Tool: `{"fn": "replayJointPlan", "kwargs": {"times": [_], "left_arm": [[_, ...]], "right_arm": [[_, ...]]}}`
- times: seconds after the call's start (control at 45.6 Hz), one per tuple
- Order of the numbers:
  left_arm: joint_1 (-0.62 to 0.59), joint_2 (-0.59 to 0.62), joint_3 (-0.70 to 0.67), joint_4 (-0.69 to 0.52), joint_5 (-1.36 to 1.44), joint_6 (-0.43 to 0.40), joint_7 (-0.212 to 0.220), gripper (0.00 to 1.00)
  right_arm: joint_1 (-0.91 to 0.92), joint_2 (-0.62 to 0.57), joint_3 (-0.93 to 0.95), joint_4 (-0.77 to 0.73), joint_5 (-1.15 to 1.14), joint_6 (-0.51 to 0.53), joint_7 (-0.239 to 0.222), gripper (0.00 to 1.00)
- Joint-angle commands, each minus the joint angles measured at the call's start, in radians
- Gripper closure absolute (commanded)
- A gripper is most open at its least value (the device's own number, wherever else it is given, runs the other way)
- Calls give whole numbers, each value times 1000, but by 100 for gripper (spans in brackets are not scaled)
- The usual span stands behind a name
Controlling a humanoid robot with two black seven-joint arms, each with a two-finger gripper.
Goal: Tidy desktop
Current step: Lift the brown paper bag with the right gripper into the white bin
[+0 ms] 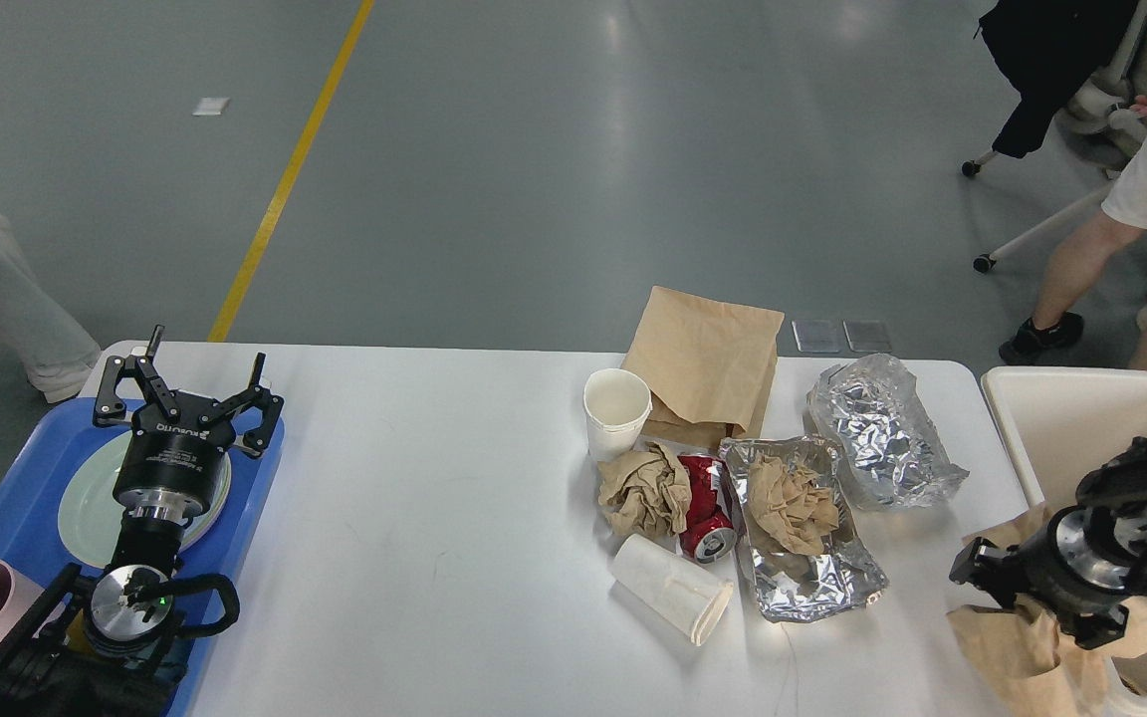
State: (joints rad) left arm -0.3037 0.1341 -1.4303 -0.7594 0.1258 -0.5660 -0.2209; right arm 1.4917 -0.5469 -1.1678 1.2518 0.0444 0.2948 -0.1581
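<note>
Right end effector (994,581) hangs at the near right corner of the white surface (434,518), clamped on a crumpled brown paper (1022,647) that droops beside the cream bin (1081,428). Left end effector (190,383) hovers over the pale plate (86,508) on the blue tray (16,518), fingers spread apart. Mid-surface lie two paper cups, a crushed red can (705,508), foil trays and a brown bag (708,363).

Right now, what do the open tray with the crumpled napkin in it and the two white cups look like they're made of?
Open tray: aluminium foil, shiny, creased, with crinkled reflections. Crumpled napkin: brown matte paper. Upright cup and tipped cup: likely white matte paper, with thin rolled rims.
</note>
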Motion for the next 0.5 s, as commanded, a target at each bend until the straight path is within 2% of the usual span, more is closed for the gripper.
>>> {"fn": "replayJointPlan", "kwargs": {"times": [0.0, 0.176, 0.263, 0.483], "left_arm": [[0, 1, 1, 0, 0, 0, 0, 3], [0, -1, 1, 0, 0, 0, -2, 3], [0, 1, 1, 0, 0, 0, -1, 3], [0, -1, -1, 0, 0, 0, -1, 3]], "right_arm": [[220, -41, -120, 122, 18, 69, 0, 100], [593, -22, -351, 280, 77, 153, 6, 100], [726, -8, -409, 342, 81, 214, 6, 100], [714, -47, -415, 328, 81, 153, 11, 100]]}}
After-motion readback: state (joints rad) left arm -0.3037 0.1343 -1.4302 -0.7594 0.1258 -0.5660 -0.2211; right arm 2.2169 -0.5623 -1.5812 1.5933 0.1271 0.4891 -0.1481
